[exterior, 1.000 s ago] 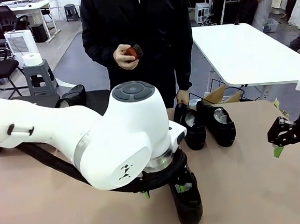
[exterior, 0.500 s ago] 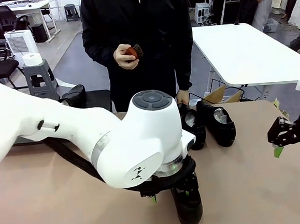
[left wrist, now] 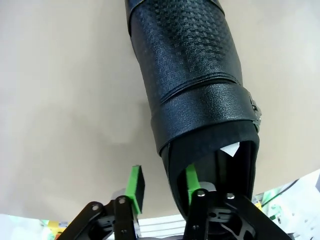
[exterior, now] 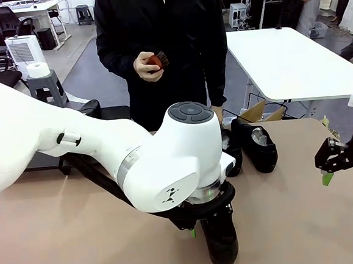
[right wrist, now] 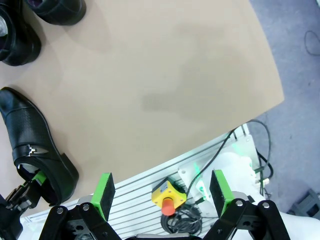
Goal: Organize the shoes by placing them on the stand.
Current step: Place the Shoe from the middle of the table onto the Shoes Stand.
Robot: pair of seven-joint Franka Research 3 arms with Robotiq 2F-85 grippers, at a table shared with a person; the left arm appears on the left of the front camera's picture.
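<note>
Straddling the shoe's [left wrist: 190, 75] heel wall with left fingers [left wrist: 135, 186] half closed, not yet clamped; right fingers [right wrist: 106, 192] wide, empty. Risking twist or slip on lifting: thin one-wall pinch.

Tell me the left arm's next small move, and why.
Probably close the jaws of the left gripper: they straddle the side wall of the near shoe, one pad inside, one outside with a gap, so it is not yet gripped.
</note>
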